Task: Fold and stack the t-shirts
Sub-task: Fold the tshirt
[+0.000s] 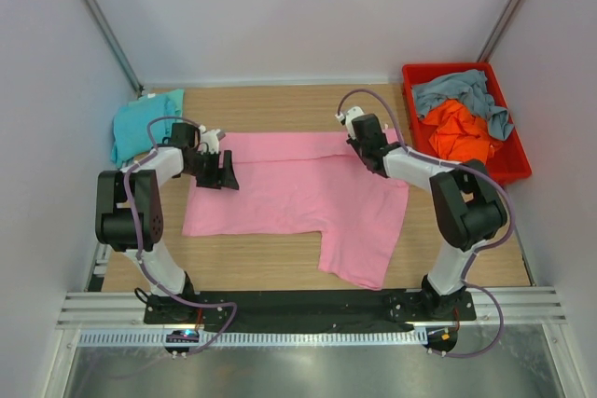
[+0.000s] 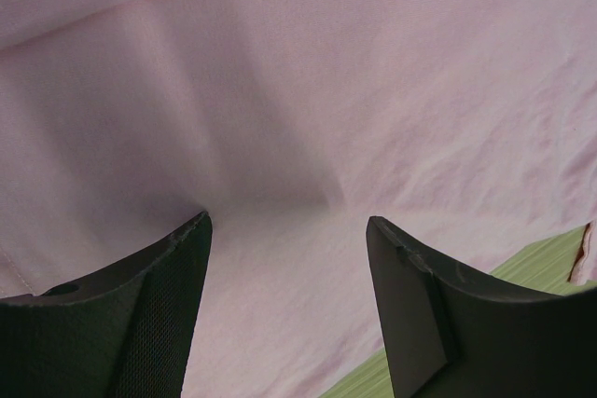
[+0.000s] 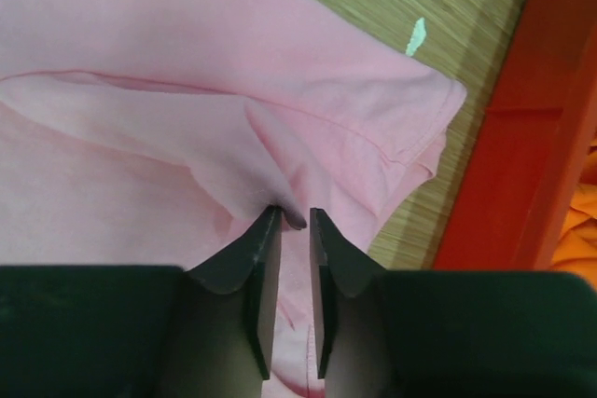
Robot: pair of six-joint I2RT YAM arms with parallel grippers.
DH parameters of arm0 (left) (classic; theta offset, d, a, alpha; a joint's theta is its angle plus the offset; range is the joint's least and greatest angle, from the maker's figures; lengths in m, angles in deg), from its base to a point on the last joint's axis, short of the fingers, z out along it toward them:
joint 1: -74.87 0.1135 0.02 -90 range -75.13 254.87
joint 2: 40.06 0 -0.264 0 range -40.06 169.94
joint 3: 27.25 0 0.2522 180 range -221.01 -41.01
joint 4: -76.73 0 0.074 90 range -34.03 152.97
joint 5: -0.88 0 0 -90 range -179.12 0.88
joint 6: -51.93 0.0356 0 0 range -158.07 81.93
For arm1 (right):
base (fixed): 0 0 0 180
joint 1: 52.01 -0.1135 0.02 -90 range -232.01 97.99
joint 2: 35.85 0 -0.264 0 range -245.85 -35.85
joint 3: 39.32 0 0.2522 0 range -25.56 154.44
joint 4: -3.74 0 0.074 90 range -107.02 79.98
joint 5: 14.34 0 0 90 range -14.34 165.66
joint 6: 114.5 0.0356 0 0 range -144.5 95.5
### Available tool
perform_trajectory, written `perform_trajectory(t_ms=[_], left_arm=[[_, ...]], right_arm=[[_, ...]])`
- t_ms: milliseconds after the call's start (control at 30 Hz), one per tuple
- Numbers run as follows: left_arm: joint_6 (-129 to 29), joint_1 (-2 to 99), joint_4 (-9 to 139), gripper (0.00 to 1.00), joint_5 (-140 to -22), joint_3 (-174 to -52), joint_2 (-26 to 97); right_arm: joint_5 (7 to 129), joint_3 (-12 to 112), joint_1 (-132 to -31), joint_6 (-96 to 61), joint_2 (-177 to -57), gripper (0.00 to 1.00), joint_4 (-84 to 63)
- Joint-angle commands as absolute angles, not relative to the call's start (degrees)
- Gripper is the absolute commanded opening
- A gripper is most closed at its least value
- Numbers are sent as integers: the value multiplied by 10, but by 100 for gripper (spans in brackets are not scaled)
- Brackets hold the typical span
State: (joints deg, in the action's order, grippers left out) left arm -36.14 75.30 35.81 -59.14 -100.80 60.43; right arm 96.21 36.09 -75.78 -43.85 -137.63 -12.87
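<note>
The pink t-shirt point(image 1: 298, 195) lies spread on the wooden table point(image 1: 252, 267), its far part folded over into a band and one sleeve hanging toward the near edge. My left gripper point(image 1: 226, 174) hovers open over its left side; pink cloth point(image 2: 298, 109) fills the gap between the wide fingers point(image 2: 289, 230). My right gripper point(image 1: 366, 144) stands at the shirt's far right, by the folded band. Its jaws point(image 3: 295, 216) are a narrow gap apart, with a small pucker of cloth resting against the left fingertip point(image 3: 270, 221).
A teal t-shirt point(image 1: 140, 124) lies folded at the far left corner. The red bin point(image 1: 511, 171) at the far right holds a grey-blue t-shirt point(image 1: 466, 90) and an orange one point(image 1: 462, 133). The bin's wall point(image 3: 522, 137) stands close beside my right gripper.
</note>
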Motion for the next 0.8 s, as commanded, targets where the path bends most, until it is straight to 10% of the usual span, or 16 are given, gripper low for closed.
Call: perform_trajectory(t_ms=[0,500,767], left_arm=[[-353,754,359,69,-597,-1007,607],[-354,754,359,69,-593,-1010,603],[-353,754,359,69,-597,-1007,597]], right_arm=[[1019,383,-757,-430,-1356,27,-81],[670,331,-775,-437,-1287,27,-228],[740,386,-777,-441,-1367,31,-218]])
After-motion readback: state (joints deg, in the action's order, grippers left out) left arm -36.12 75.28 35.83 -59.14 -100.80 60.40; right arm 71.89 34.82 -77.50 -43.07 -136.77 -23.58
